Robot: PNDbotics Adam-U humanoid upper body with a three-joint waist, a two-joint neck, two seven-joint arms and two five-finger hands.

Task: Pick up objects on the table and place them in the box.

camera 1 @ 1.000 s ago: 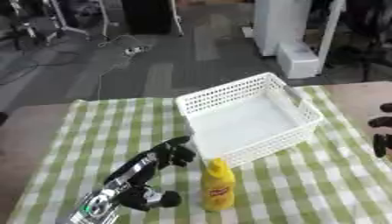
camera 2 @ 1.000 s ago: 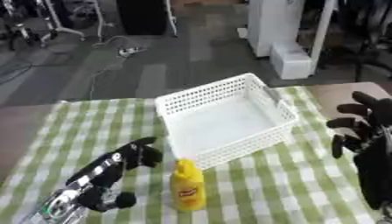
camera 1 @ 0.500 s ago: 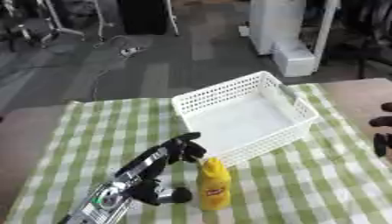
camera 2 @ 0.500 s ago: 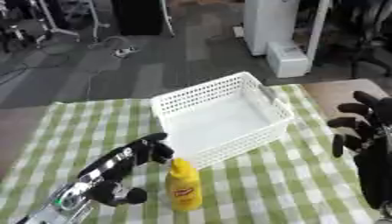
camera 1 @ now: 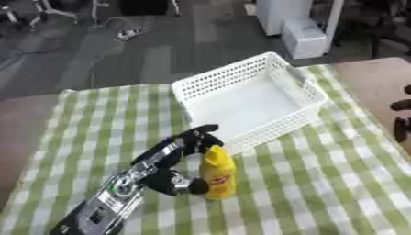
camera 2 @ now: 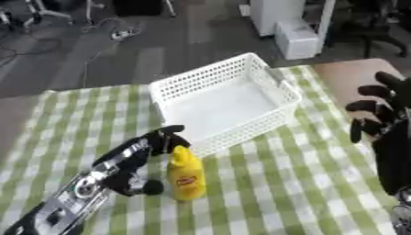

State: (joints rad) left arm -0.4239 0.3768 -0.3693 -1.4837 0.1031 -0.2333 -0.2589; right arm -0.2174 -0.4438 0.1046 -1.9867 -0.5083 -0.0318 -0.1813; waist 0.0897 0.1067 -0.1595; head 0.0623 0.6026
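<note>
A yellow squeeze bottle [camera 1: 217, 172] with a red label stands upright on the green checked tablecloth, just in front of the white mesh basket [camera 1: 237, 78]. My left hand [camera 1: 178, 156] reaches in from the lower left and is right against the bottle's left side, fingers near its cap and thumb low by its base. The fingers look spread around the bottle but not closed on it. My right hand [camera 2: 377, 119] hangs at the right edge with fingers relaxed, holding nothing. The basket is empty.
The checked cloth [camera 1: 321, 183] covers the table; bare brown tabletop [camera 1: 377, 75] shows at the far right. Beyond the table lie a grey floor, cables and a white unit [camera 1: 289, 20].
My left hand has moved forward and right, from beside the bottle to touching it near the cap. The whole picture has shifted a little; the right hand has stayed put.
</note>
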